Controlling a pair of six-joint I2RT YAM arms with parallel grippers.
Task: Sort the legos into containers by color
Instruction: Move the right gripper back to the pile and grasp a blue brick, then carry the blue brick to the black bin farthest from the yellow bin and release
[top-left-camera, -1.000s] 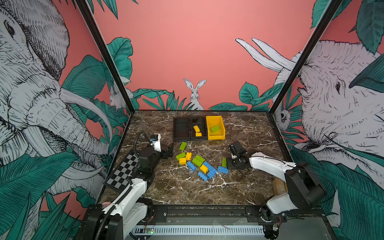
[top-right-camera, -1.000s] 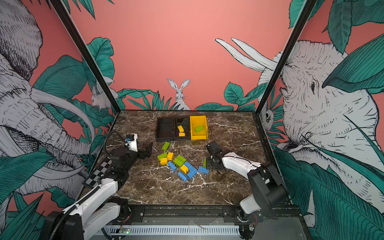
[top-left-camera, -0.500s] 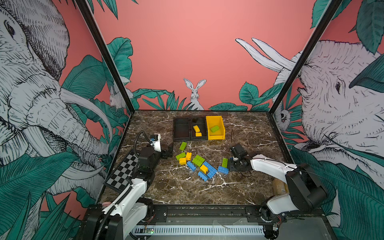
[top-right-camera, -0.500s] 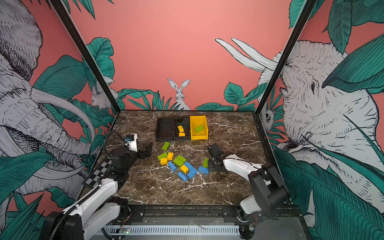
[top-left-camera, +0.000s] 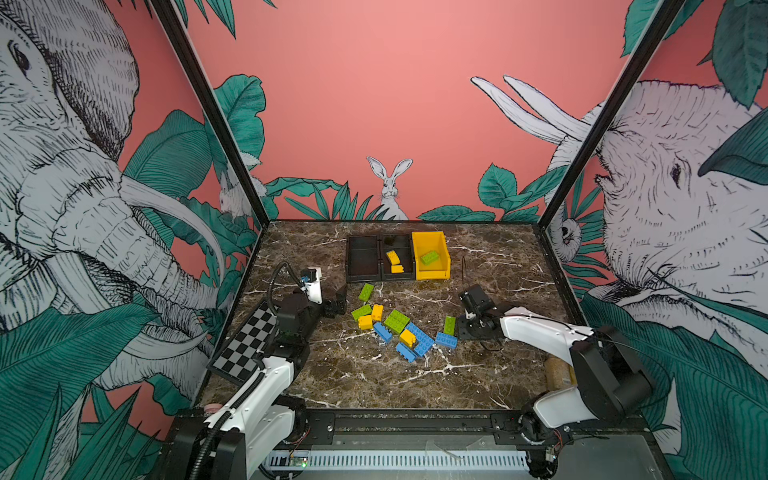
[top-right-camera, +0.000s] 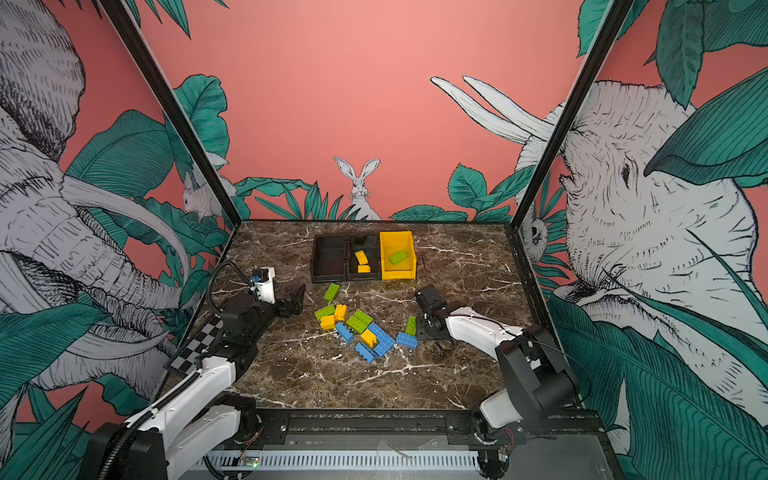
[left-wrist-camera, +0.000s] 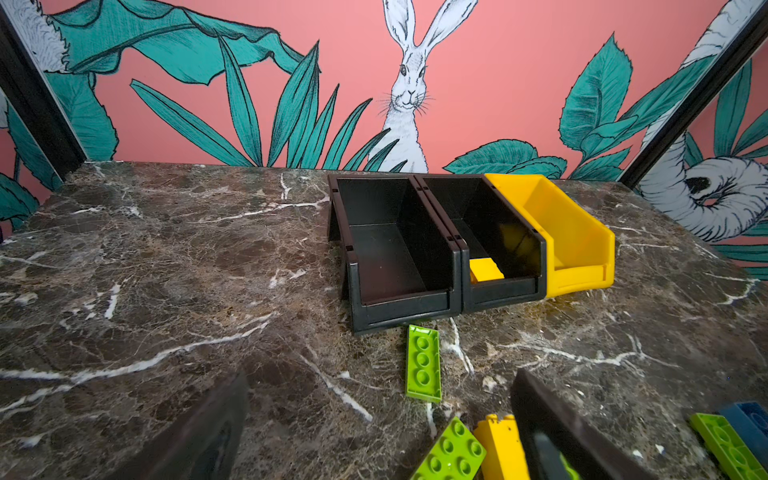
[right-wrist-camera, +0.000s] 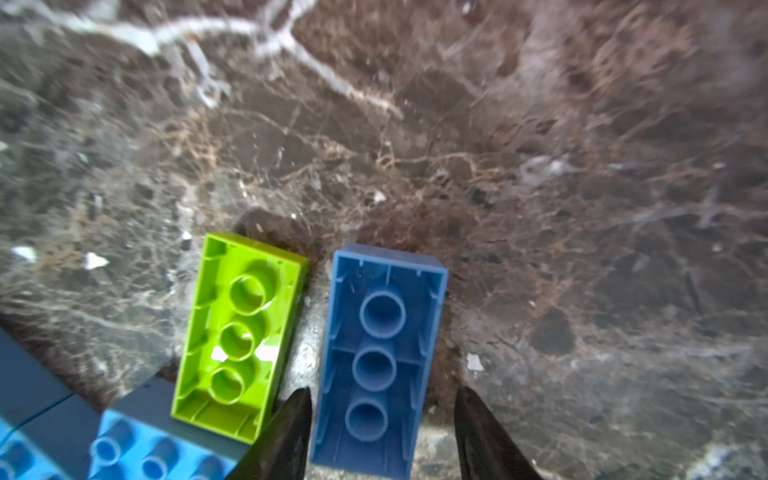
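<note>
Both jaws of the right gripper (right-wrist-camera: 383, 392) straddle the blue brick (right-wrist-camera: 380, 332) on the table (right-wrist-camera: 540, 166), not yet clamped. Pinched only at its end, it could swivel free or shove the green brick (right-wrist-camera: 241, 328) just beside. Left gripper (left-wrist-camera: 380, 376) gapes empty.

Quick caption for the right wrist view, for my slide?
Open right gripper straddles a blue brick, a green brick lying alongside.
</note>
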